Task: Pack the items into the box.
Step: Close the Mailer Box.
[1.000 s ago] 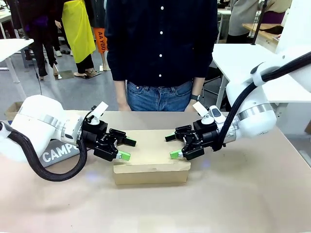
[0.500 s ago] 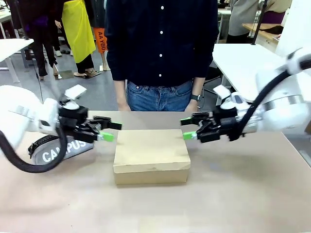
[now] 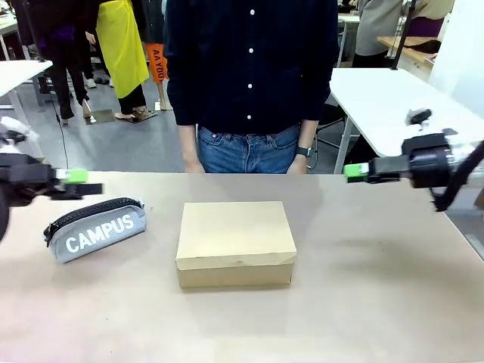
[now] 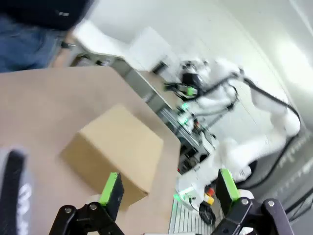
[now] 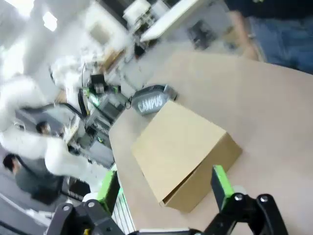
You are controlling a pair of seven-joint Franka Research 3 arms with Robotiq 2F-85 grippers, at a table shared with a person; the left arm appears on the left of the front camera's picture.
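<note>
Both end effectors stand wide and hold nothing: left end effector [image 3: 76,181] above the surface's [image 3: 363,302] left edge, right end effector [image 3: 355,172] far right. The cardboard box [image 3: 236,240] sits closed mid-surface, beside the CAMPUS pouch [image 3: 97,228].

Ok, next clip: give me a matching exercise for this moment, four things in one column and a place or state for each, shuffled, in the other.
Things:
1. box
2. grey pouch
3. left gripper
4. right gripper

Places or states:
A. lies on the table at the robot's left of the box
B. open, up off the table at its right edge
C. lid shut, middle of the table
D. open, up off the table at its left edge

Pairs: 1-C, 2-A, 3-D, 4-B
</note>
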